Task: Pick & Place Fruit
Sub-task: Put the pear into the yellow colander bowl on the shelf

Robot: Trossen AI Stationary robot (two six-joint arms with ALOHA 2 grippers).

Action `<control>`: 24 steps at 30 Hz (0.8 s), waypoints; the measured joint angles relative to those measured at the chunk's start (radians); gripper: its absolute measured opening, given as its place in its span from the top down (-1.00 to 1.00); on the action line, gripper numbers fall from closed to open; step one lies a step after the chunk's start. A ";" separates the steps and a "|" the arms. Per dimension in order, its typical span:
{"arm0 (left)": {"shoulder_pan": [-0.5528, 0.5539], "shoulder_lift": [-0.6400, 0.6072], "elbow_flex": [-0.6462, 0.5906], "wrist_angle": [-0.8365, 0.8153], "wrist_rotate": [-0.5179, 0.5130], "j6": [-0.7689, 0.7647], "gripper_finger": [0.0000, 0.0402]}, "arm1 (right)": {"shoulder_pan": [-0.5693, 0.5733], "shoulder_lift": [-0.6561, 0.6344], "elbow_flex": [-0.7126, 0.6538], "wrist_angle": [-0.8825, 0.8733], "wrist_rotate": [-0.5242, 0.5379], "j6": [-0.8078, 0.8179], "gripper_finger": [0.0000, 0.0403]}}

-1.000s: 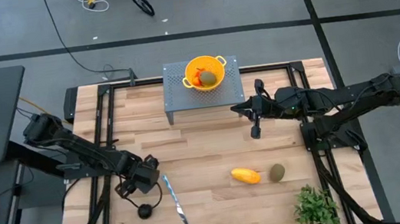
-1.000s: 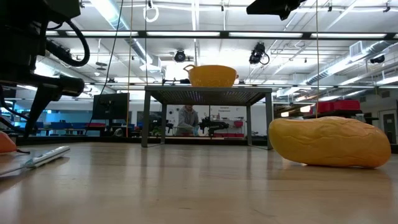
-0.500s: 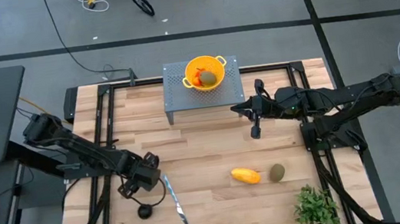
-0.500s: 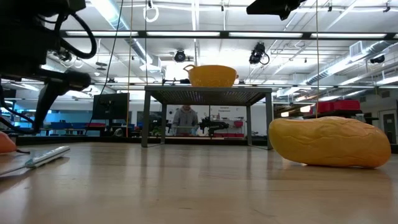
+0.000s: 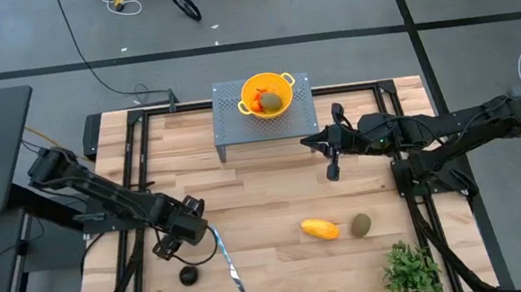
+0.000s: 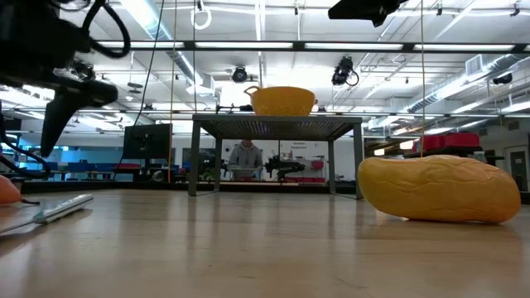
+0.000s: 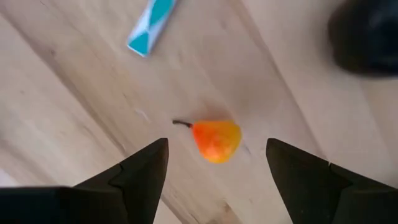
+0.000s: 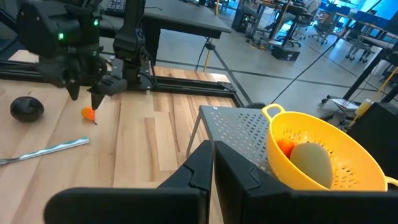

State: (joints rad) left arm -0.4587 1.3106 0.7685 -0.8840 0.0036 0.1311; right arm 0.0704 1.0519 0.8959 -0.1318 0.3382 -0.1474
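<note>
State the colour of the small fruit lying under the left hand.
Orange-red, yellower at one end, with a dark stem: the small fruit, clearest in the left wrist view.

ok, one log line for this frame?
left gripper: open, above small orange fruit | right gripper: shut, idle near stand | colander: holds fruit

Two dark robot arms at table. One yellow perforated colander [image 5: 267, 96] on one grey metal stand [image 5: 231, 135], 12 o'clock. Olive-green oval fruit: two — one in colander [image 5: 274, 100], one at 5 o'clock [image 5: 361, 224]. One yellow-orange oblong fruit [image 5: 320, 229]. One black round fruit [image 5: 188, 275], 7 o'clock. One small orange pear-shaped fruit [image 7: 215, 139]. One slim silver knife [image 5: 228, 261]. One leafy green plant [image 5: 413, 273].
</note>
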 joint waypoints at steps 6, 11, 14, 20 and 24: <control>0.000 -0.093 0.006 -0.005 -0.012 -0.102 -0.38 | 0.000 0.000 0.000 0.000 0.000 0.000 0.89; 0.000 -0.152 0.006 -0.031 -0.014 -0.178 -0.38 | 0.000 0.000 0.000 0.000 0.000 0.000 0.89; 0.000 -0.176 0.006 -0.040 -0.015 -0.231 -0.38 | 0.000 0.000 0.000 0.000 0.000 0.000 0.89; 0.000 -0.187 0.006 -0.047 -0.015 -0.399 -0.38 | 0.000 0.000 0.000 0.000 0.000 0.000 0.89; 0.000 -0.187 0.006 -0.046 -0.031 -0.591 -0.38 | 0.000 0.000 0.000 0.000 0.000 0.000 0.89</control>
State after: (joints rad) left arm -0.4587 1.1240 0.7742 -0.9298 -0.0269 -0.4599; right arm 0.0704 1.0523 0.8959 -0.1322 0.3382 -0.1478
